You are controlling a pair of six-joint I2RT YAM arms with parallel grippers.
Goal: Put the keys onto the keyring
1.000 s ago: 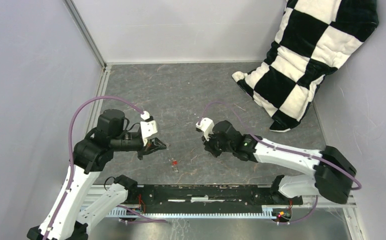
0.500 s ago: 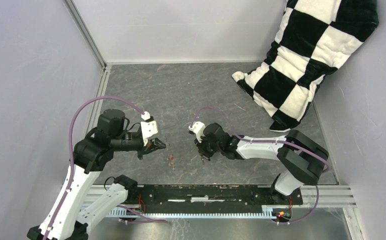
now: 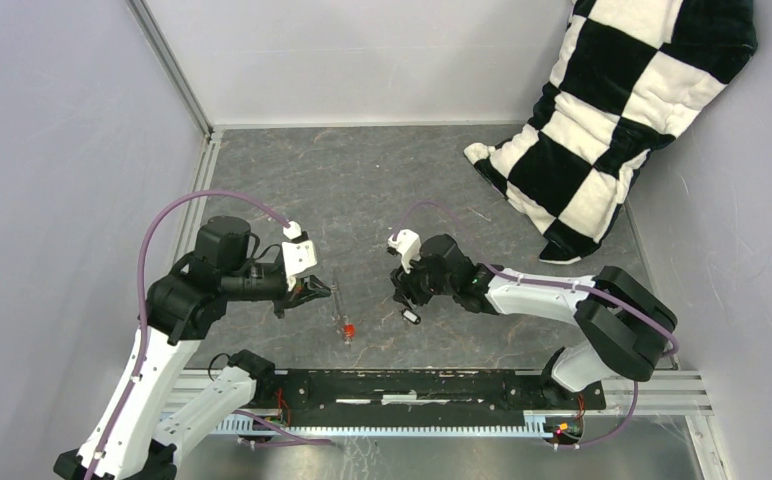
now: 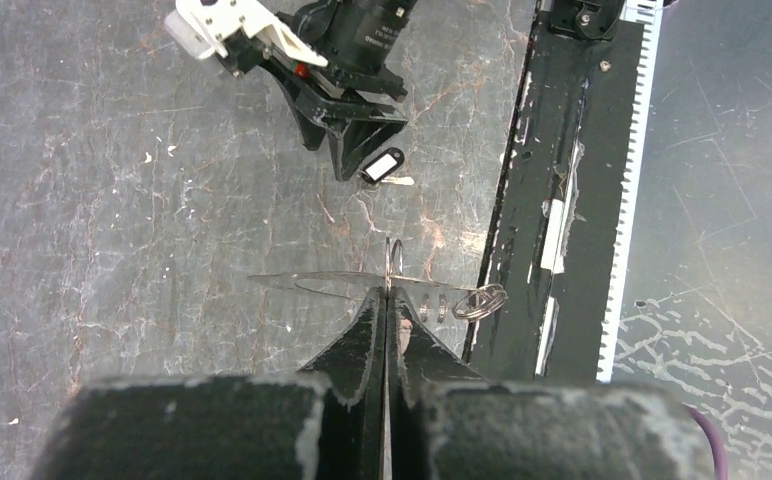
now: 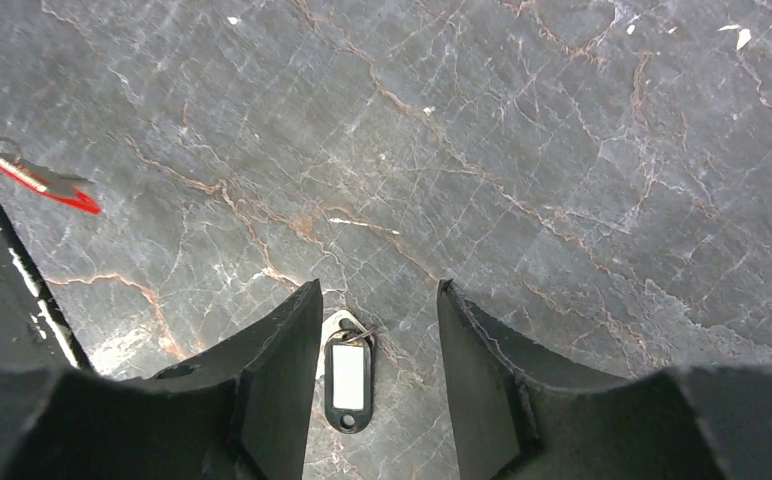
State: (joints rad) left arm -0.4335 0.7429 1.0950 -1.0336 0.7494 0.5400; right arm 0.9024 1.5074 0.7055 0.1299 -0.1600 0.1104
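Left gripper is pressed shut, pinching the thin keyring, seen edge-on, above the grey table. The right gripper stands spread, its fingers either side of the black key, which lies flat on the table. The red key sits apart, toward the left arm, near the keyring's end.

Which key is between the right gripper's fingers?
The black key with the pale label, lying between the open fingers of the right gripper. The red key sits well off to one side.
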